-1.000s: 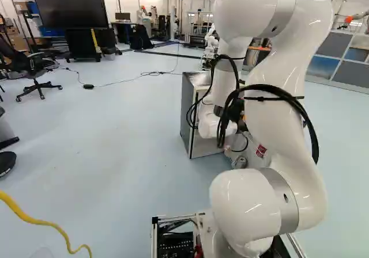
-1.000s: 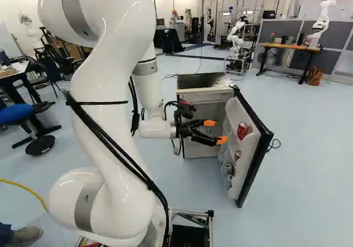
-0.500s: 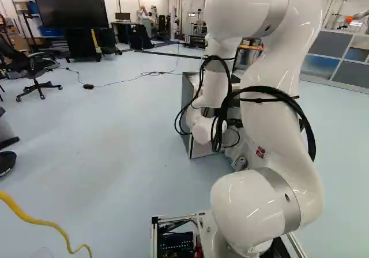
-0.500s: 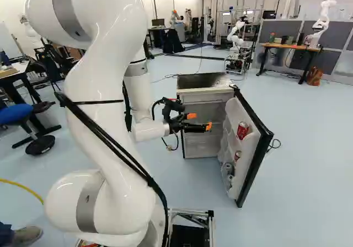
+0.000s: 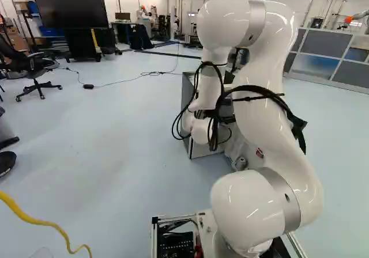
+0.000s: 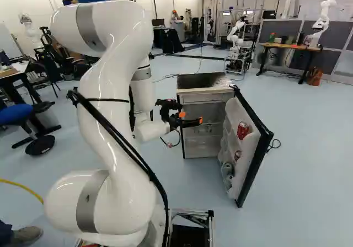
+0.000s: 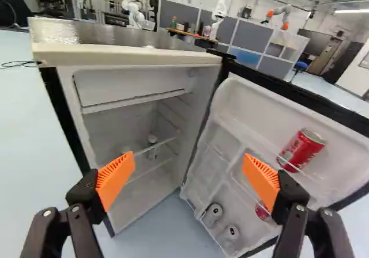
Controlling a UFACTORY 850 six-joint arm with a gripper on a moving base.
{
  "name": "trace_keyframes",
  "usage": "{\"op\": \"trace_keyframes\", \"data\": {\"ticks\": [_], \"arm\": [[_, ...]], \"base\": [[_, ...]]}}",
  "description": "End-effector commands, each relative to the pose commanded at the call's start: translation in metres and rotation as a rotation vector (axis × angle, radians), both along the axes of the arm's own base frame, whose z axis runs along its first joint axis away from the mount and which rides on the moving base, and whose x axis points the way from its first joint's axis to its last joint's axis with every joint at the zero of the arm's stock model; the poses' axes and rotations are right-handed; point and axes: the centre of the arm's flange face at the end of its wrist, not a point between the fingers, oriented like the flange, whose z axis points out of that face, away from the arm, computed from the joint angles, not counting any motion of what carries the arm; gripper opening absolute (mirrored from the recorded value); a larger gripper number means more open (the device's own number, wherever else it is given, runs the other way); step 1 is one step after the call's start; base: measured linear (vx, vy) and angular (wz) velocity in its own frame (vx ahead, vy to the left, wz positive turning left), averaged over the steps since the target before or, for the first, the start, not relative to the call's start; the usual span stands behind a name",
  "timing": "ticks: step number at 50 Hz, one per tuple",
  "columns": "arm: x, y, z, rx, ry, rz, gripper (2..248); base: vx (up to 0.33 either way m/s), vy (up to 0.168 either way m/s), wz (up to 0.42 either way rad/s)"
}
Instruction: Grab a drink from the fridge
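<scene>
1. The drinks are sitting in the open door [image 7: 253,105] of the fridge [image 6: 207,80]: a red can [image 7: 301,150] is standing on the upper door shelf, toward the door's free edge.
2. Below it, a second red can [image 7: 262,213] is showing partly past a finger, while one silver can [image 7: 213,211] and another silver can [image 7: 232,233] are resting side by side on the bottom door shelf.
3. On a shelf inside the fridge, a small pale container [image 7: 152,145] is standing; it appears to be a bottle or can, though the view is poor.
4. The hand [image 6: 191,117] is hovering in front of the fridge's opening, its fingers spreading well apart, with orange pads [image 7: 115,179] gripping nothing.
5. The door's shelf rails are crossing in front of the upper red can, and the door's dark rim is bordering its pale lining.
6. The fridge's top front edge is running above the inner compartment, meeting the door near its hinge corner.
7. Pale floor [image 6: 309,175] is stretching beyond the door's free edge and along the fridge's other side, with a black cable [image 6: 273,144] lying just beside the door.
</scene>
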Motion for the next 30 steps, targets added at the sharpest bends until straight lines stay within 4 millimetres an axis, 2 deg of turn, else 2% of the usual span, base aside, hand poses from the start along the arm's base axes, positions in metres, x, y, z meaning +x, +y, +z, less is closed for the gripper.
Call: {"op": "trace_keyframes", "data": {"ticks": [11,30], "arm": [[0.004,0.004,-0.011,0.003,0.019,0.047,247],[0.003,0.001,-0.013,0.000,0.022,0.017,247]], "base": [[0.000,0.000,0.000],[0.000,0.000,0.000]]}}
